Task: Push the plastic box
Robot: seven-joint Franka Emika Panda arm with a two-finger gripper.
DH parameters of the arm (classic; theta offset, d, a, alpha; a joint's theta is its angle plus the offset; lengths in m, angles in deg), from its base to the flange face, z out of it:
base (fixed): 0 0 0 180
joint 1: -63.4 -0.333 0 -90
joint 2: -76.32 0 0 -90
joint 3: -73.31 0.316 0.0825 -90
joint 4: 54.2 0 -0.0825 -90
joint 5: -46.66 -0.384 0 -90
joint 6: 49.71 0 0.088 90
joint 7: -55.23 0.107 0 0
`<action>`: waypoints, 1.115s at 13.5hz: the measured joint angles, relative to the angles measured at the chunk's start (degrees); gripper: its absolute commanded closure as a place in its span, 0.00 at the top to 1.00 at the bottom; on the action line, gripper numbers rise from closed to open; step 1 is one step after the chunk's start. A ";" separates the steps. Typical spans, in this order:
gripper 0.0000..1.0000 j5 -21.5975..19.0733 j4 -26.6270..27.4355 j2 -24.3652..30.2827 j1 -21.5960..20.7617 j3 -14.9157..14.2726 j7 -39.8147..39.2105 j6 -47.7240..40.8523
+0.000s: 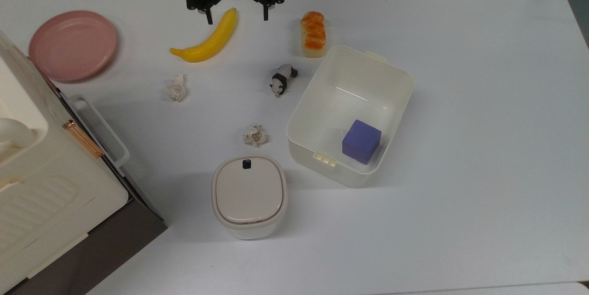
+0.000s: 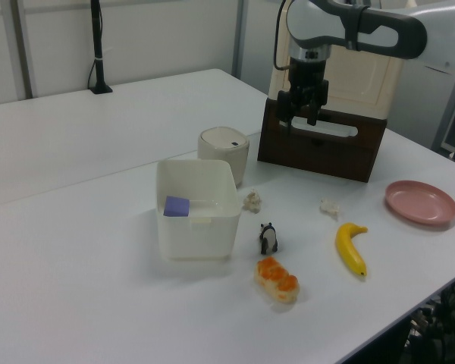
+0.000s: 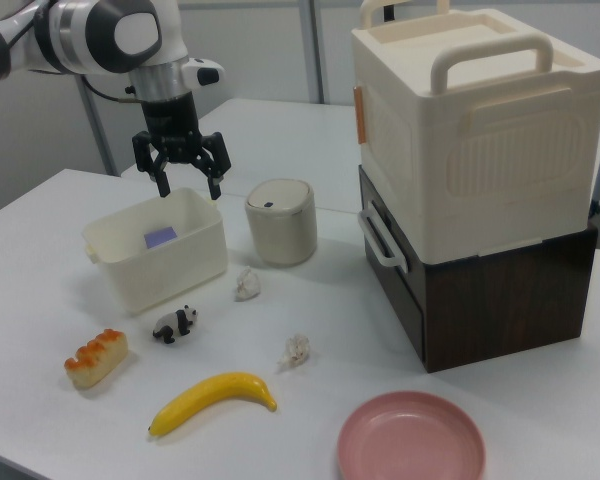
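Note:
The plastic box is a cream-white tub standing open on the white table, right of centre in the top view. It also shows in the left view and the right view. A purple block lies inside it near one short end. My gripper hangs open and empty at the top view's upper edge, over the banana's tip and well away from the box. In the right view the gripper hovers in the air above the box's far rim. The left view shows the gripper high above the table.
A bread loaf and a toy panda lie between the gripper and the box. Two crumpled papers, a lidded bin, a pink plate and a big cream appliance take up the top view's left half.

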 measured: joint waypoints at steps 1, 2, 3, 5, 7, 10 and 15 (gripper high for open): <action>1.00 0.00 0.00 0.00 0.47 -0.02 -6.96 0.00; 1.00 0.00 0.06 -0.05 0.88 -0.02 -13.51 0.00; 1.00 0.00 0.13 -0.31 1.21 -0.06 -21.71 0.00; 1.00 0.00 0.15 -0.95 1.36 -0.06 -32.37 0.47; 1.00 0.00 0.17 -1.72 1.32 0.05 -40.27 1.14; 1.00 1.40 1.46 -3.25 0.50 0.41 -43.27 5.84; 1.00 6.74 4.55 -9.90 -3.06 0.60 -43.44 16.23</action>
